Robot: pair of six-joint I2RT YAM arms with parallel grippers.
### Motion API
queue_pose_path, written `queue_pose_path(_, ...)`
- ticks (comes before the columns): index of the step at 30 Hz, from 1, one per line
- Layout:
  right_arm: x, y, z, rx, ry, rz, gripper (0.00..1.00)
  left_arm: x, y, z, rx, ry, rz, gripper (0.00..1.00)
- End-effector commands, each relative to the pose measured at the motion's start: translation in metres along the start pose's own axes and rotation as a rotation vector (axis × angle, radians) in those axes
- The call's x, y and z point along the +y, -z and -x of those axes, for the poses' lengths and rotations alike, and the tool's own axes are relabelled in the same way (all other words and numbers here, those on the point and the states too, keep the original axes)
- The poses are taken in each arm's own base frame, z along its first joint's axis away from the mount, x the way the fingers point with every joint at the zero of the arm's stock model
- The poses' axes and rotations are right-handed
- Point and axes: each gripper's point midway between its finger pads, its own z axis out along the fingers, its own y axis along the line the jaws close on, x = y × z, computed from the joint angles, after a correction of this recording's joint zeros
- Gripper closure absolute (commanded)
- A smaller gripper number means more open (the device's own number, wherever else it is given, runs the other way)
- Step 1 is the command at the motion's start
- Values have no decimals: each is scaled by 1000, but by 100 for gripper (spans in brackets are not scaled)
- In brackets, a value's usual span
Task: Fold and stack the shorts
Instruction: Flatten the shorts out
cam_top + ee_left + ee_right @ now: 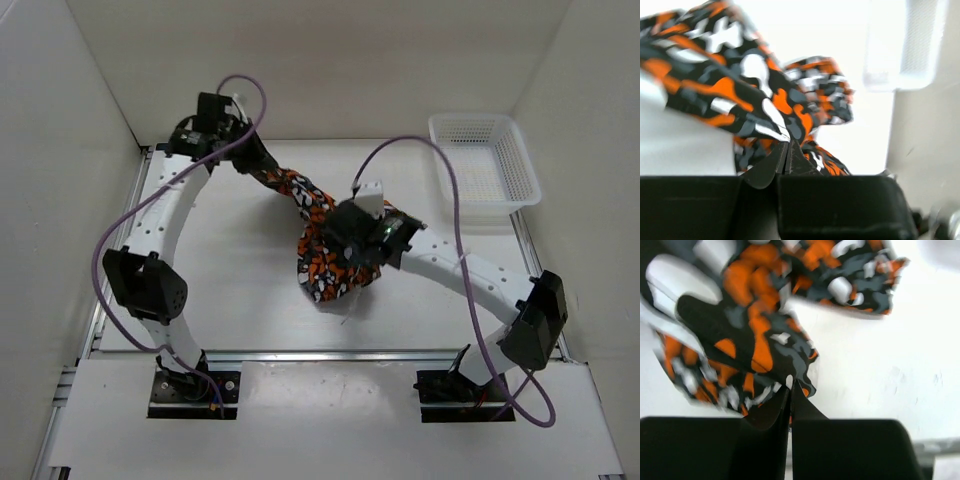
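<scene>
Top external view: we see the left hand (252, 168) left of centre over the back of the tabletop (230, 290), pinched shut on one end of the shorts (300, 200). From there the shorts stretch as a twisted band rightward and toward the arm bases. They end in a bunched mass beneath the right hand (345, 240), which is likewise clamped on the fabric. We cannot tell whether that bunch touches the tabletop. Each wrist view shows us black fingers (771, 169) meeting tip to tip with printed cloth caught between them. The white mesh basket (485, 160) sits well apart at the far right.
</scene>
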Motion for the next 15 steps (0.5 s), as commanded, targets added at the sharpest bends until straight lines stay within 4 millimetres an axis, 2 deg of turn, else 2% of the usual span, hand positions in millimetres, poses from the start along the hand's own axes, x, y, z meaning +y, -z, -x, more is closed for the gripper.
queue_pose_path(1, -59, 1, 82, -147, 92, -76, 100, -14, 79, 80, -295, -13, -28, 90)
queue_pose_path(2, -69, 12, 119, -221, 46, -60, 100, -23, 97, 100, -352, -11, -54, 90)
queue_pose_path(3, -96, 6, 147, -251, -9, -98, 100, -29, 106, 108, -371, -8, -77, 90)
queue_pose_path(4, -102, 3, 172, -280, 1, -80, 100, -35, 116, 117, -393, -14, -96, 90)
queue_pose_path(5, -133, 27, 219, -377, -99, -86, 100, -45, 136, 133, -434, -14, -128, 90)
queue_pose_path(7, -144, 41, 258, -450, -96, -67, 100, -53, 157, 147, -485, -17, -151, 90)
queue_pose_path(9, -148, 69, 288, -543, -91, -41, 100, -62, 187, 158, -544, -30, -197, 90)
queue_pose_path(10, -154, 94, 307, -615, -108, -28, 100, -63, 197, 160, -562, -35, -206, 90)
queue_pose_path(11, -146, 103, 309, -636, -68, -11, 100, -59, 211, 161, -589, -32, -199, 90)
queue_pose_path(12, -145, 105, 309, -637, -58, -24, 100, -65, 221, 158, -598, -44, -215, 90)
queue_pose_path(13, -145, 112, 305, -643, -59, -30, 100, -54, 217, 154, -584, -39, -188, 90)
queue_pose_path(14, -135, 98, 288, -591, -19, -46, 100, -51, 218, 147, -573, -44, -177, 90)
queue_pose_path(15, -130, 90, 277, -569, 2, -48, 100, -40, 214, 131, -544, -40, -141, 90)
